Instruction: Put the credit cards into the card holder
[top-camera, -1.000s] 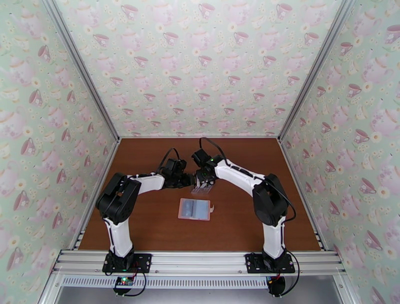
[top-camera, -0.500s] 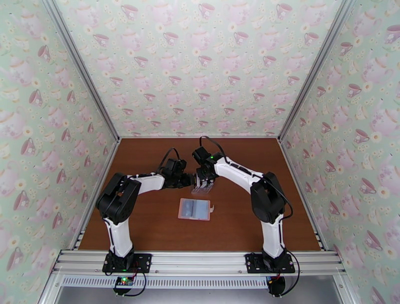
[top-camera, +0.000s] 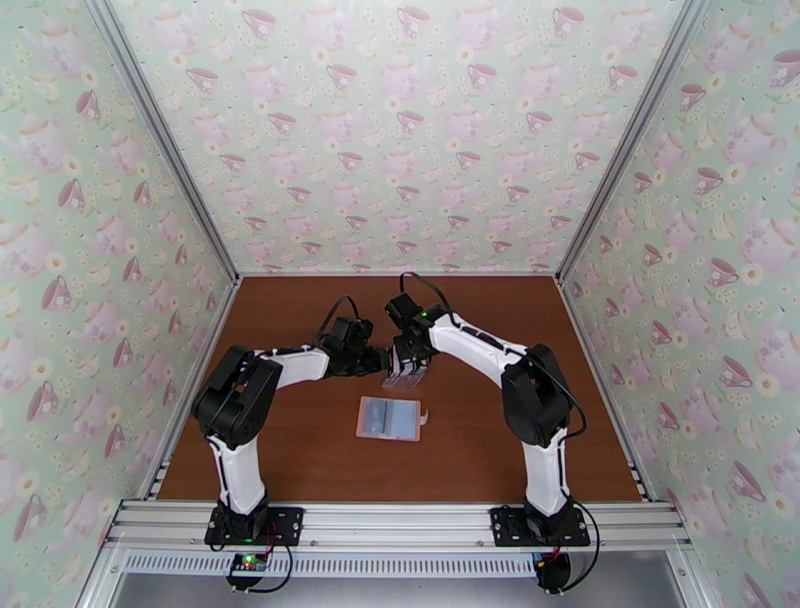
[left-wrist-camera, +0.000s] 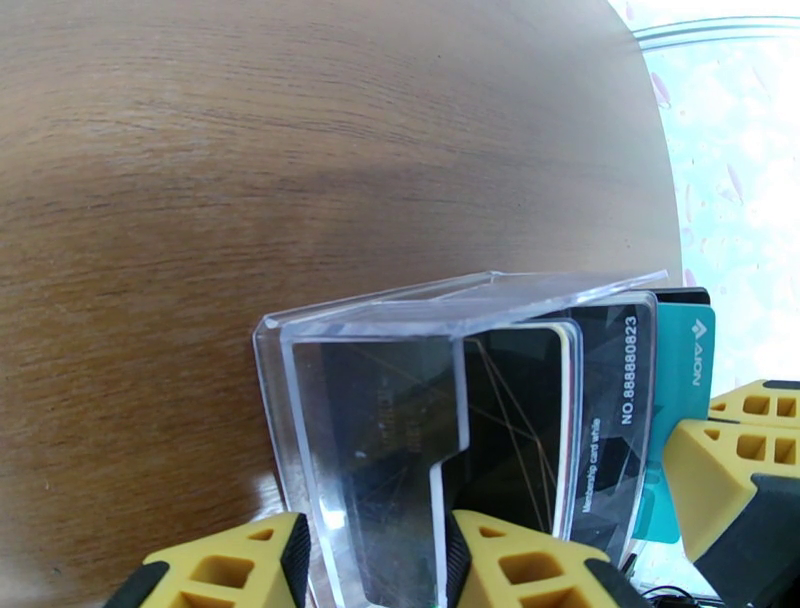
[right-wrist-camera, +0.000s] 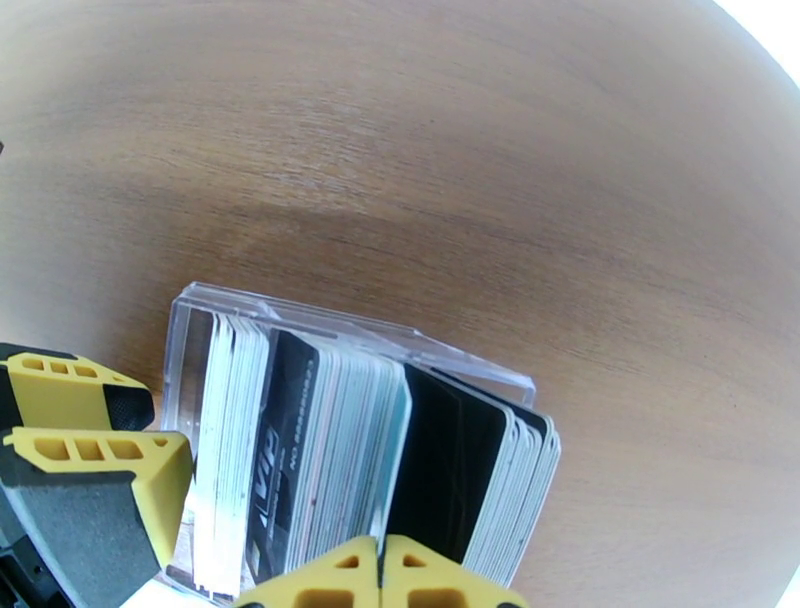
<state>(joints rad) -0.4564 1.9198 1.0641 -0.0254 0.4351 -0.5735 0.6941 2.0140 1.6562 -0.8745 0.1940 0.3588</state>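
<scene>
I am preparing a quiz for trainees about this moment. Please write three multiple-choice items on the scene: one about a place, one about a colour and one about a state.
1. Where does the small pink folding wallet lie, compared with the clear plastic slotted rack?
A. nearer the arm bases
B. nearer the back wall
C. inside the rack

2. What colour are the wallet's inside pockets?
A. yellow
B. pale grey-blue
C. green

3. How do the jaws of the right gripper stand?
A. wide open
B. shut together over the thin plastic cards in the rack
C. closed on the wallet

Key:
1 A, because the top view shows the wallet on the bases' side of the rack.
2 B, because the wallet lies open and shows that colour.
3 B, because the right wrist view shows the yellow tips touching.
</scene>
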